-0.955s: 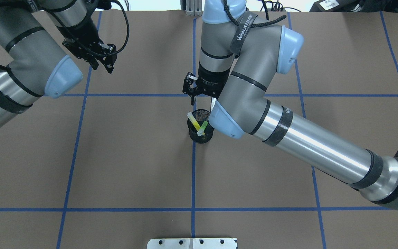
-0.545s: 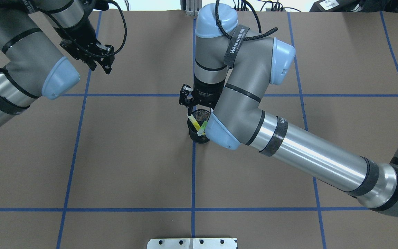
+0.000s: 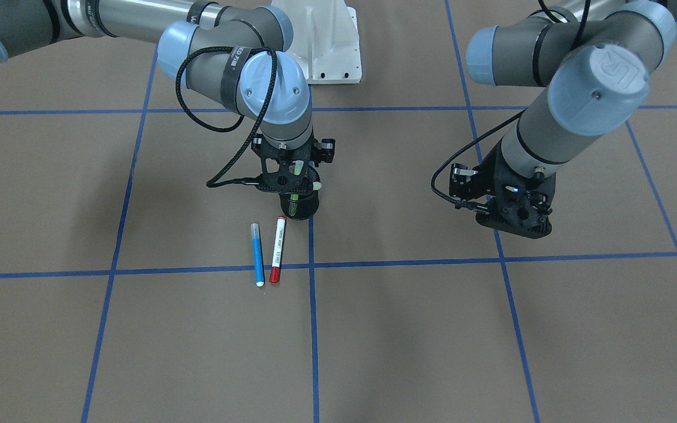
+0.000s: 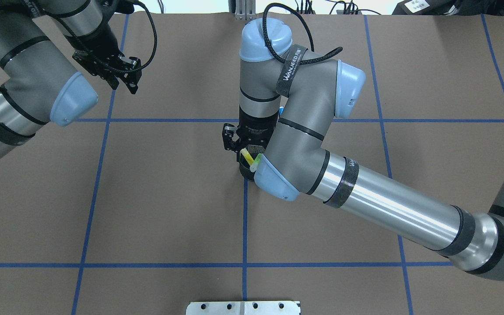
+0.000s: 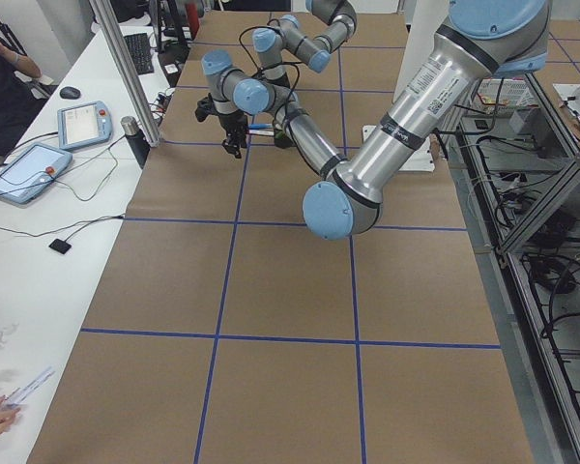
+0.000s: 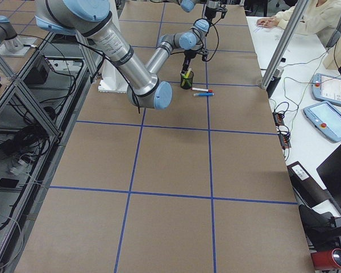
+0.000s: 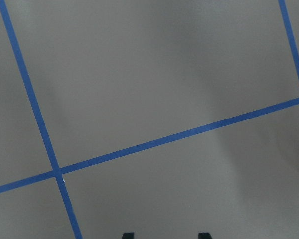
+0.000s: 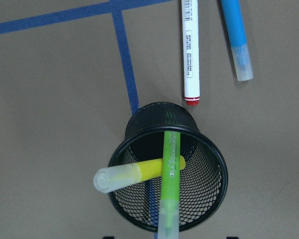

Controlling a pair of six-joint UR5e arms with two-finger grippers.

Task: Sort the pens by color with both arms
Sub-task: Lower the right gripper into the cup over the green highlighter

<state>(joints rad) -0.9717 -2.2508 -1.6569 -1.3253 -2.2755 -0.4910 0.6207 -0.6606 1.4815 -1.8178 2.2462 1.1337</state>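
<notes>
A black mesh cup [image 8: 217, 164] stands at the table's centre, on a blue tape line. A yellow pen [image 8: 139, 172] and a lime green pen [image 8: 170, 174] lean inside it. Just beyond the cup, a blue pen [image 3: 257, 254] and a white pen with a red cap [image 3: 277, 249] lie side by side on the paper. My right gripper [image 3: 291, 182] hangs directly over the cup and is open. In the right wrist view the green pen's cap rises between its fingertips. My left gripper [image 4: 126, 81] is open and holds nothing, hovering over bare paper far off to the left.
Blue tape lines [image 4: 244, 218] divide the brown paper into squares. A white metal plate [image 4: 243, 307] lies at the near edge. The right arm's forearm [image 4: 387, 205] crosses the right half. Side benches hold tablets [image 6: 325, 88], with people seated there.
The right arm has swung left and come down over the cup, covering more of it in the overhead view. The left gripper has drifted slightly back and to the left.
</notes>
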